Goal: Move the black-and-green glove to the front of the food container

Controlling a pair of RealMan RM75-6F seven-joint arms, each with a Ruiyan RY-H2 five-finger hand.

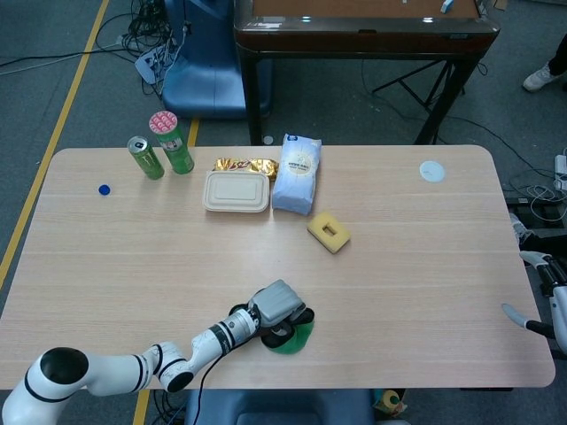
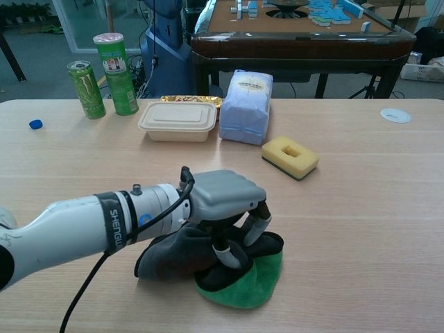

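Note:
The black-and-green glove [image 1: 293,337] [image 2: 244,286] lies crumpled near the table's front edge, green part forward. My left hand [image 1: 277,305] [image 2: 223,197] sits on top of it with fingers curled down into the black fabric, gripping it. The beige lidded food container [image 1: 236,191] [image 2: 177,121] stands far back on the table, well away from the glove. At the table's right edge, in the head view only, my right hand [image 1: 542,297] hangs with fingers apart and nothing in it.
Two green cans [image 1: 145,158] [image 1: 173,142] stand left of the container. A gold snack packet [image 1: 247,166] lies behind it and a pale blue bag [image 1: 298,173] to its right. A yellow sponge [image 1: 329,232], a blue cap [image 1: 104,189] and a white disc [image 1: 431,171] also lie on the table.

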